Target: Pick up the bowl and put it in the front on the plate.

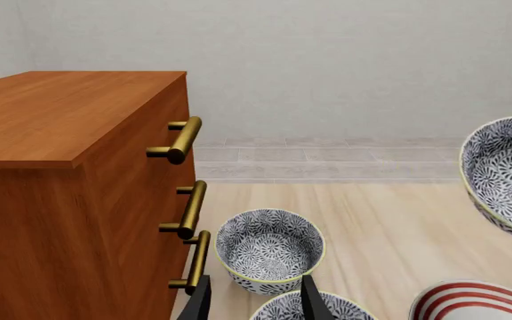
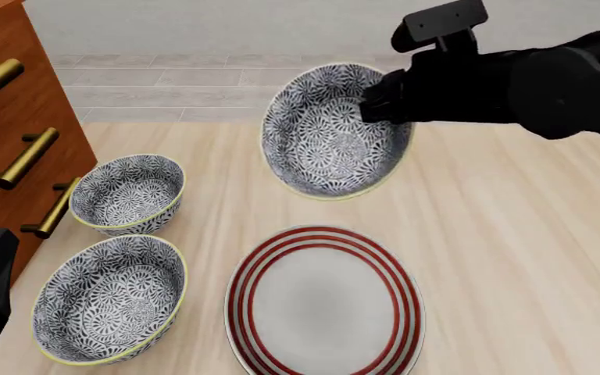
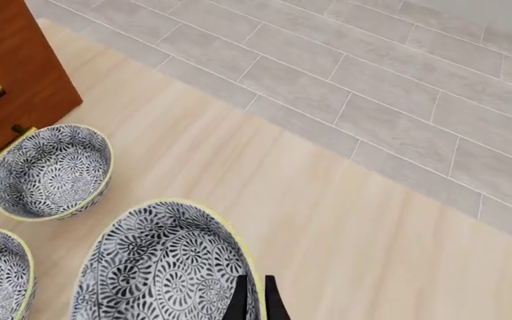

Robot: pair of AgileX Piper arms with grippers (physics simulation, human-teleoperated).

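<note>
The bowl (image 2: 326, 133), blue-grey floral with a yellow-green rim, hangs tilted in the air above the far edge of the plate (image 2: 324, 308). My right gripper (image 2: 381, 100) is shut on the bowl's right rim; in the right wrist view its fingers (image 3: 256, 301) pinch the rim of the bowl (image 3: 163, 267). The white, red-ringed plate lies bare on the table at the front. My left gripper (image 1: 254, 301) stands open low at the front left, by the drawer cabinet. The left wrist view catches the raised bowl (image 1: 505, 173) and the plate's edge (image 1: 474, 303).
Two look-alike bowls sit on the table left of the plate, one farther back (image 2: 128, 194) and one near the front (image 2: 109, 301). A wooden drawer cabinet (image 2: 8, 117) with brass handles (image 1: 185, 140) lines the left side.
</note>
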